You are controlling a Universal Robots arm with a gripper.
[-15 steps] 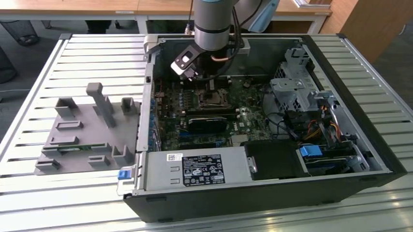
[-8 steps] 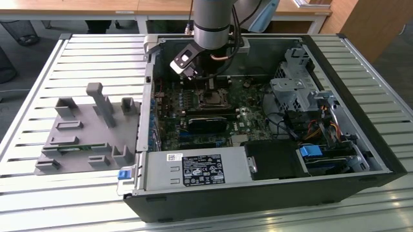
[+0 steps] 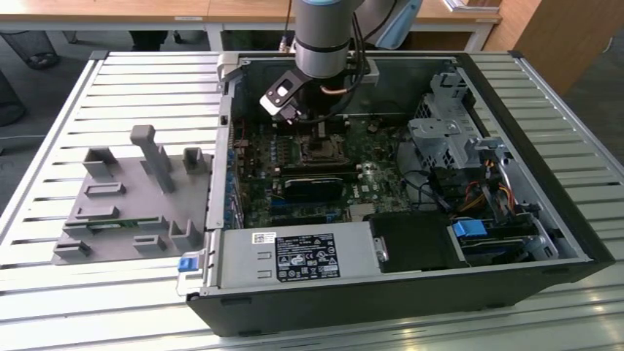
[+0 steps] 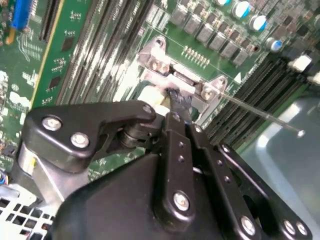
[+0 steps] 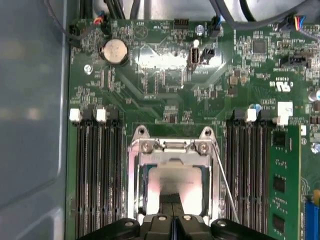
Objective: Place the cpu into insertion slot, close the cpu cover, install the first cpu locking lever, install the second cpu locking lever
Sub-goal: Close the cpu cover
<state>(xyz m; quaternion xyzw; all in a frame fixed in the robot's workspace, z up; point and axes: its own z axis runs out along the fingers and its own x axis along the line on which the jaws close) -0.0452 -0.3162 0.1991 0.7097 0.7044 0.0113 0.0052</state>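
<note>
While low over the flat silver-grey square cpu (image 5: 187, 181) within its silvery cpu cover (image 5: 134, 175), black gripper (image 5: 171, 199) narrow, jaws together.

A computer case (image 3: 546, 241) lies open on the counter (image 3: 146, 80). A tray of holders (image 3: 117, 212) sits beside it, on the exterior view's left. Inside the case lies the circuit board (image 3: 375, 186). A drive cage (image 3: 443, 142) stands toward the exterior view's right, and a power box (image 3: 297, 257) sits along the near wall. The insertion slot (image 3: 317, 151) is in the middle of the board. In the first wrist view the cpu (image 5: 175, 182) lies in it, the cpu cover (image 5: 134, 185) lies around the cpu, and memory slots (image 5: 95, 175) run along both sides. A thin lever (image 5: 224, 182) slants just beside the cover. The claw (image 5: 171, 198) hangs right over the cpu, fingers together.
</note>
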